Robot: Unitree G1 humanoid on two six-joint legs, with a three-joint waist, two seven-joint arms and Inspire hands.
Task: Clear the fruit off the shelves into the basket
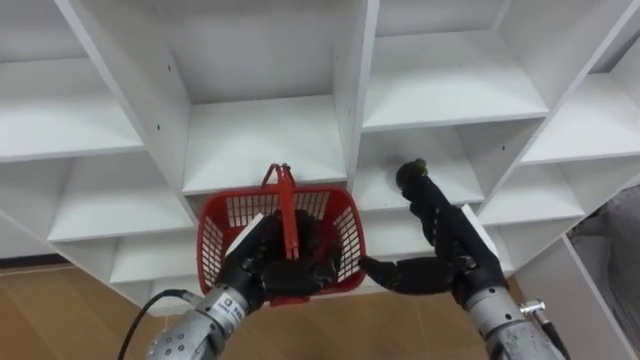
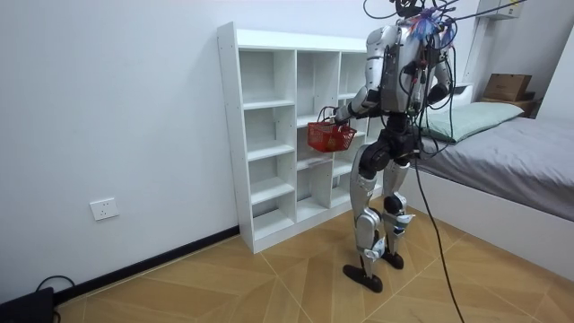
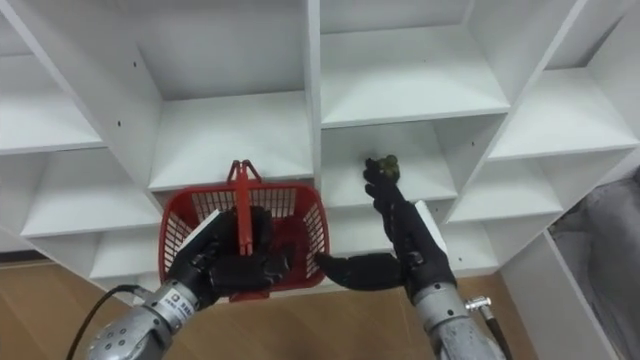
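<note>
Left hand (image 1: 255, 275) fingers clasp red basket (image 1: 348, 228), right hand (image 1: 450, 238) outstretched, fingertips at fruit (image 1: 411, 175) on shelf (image 1: 445, 148)

**Access: fruit cubby open in front, basket crowds the left**

Closet (image 1: 270, 140) cubbies open-fronted, no doors. Fruit (image 1: 411, 174) sits near front edge of its shelf (image 1: 375, 192); free room above & to its right. Upright divider (image 1: 355, 100) walls it off on left. Red basket (image 1: 215, 225), held in left hand (image 1: 262, 268), hangs just left of divider, covering lower cubbies there. Right hand (image 1: 440, 225) takes up the front approach. Bed (image 2: 520, 152) near on robot's right.
</note>
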